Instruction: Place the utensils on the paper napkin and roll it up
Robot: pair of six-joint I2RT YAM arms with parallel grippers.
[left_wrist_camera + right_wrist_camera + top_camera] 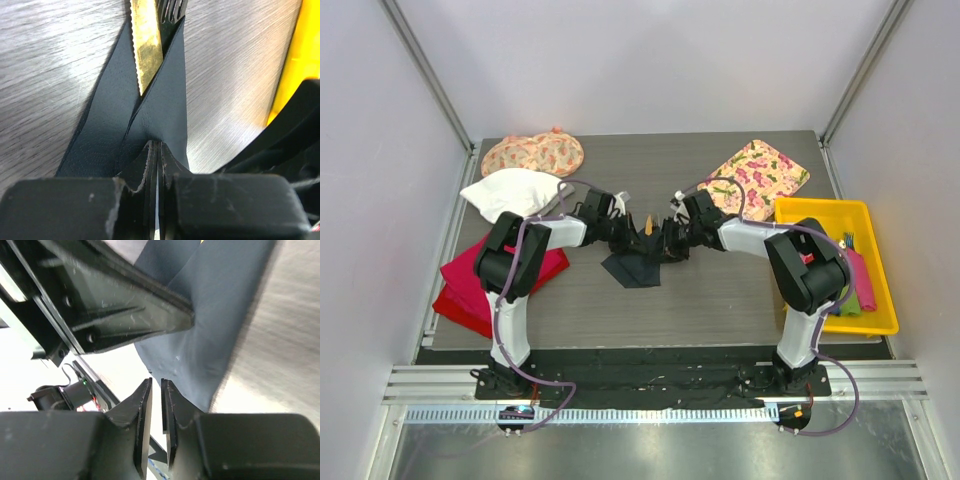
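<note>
Mid-roll: tan-orange utensils [648, 220] sit inside the thin dark navy paper napkin [632, 268], roll not finished.
Left fingers [149, 167] are pinched shut on a bunched fold of the napkin. A serrated tan knife [145, 45] and fork tines [172, 7] poke out of the fold's far end. Right fingers [142, 405] are narrowly apart with nothing seen between them, the napkin edge just beside. In the top view the bundle is mid grey counter [720, 300] between both arms, with a loose flap lying flat on the near side. Placing looks done. Left to do, by my read: wrap the flap round, tighten, set down. Can't tell if there is a third piece.
</note>
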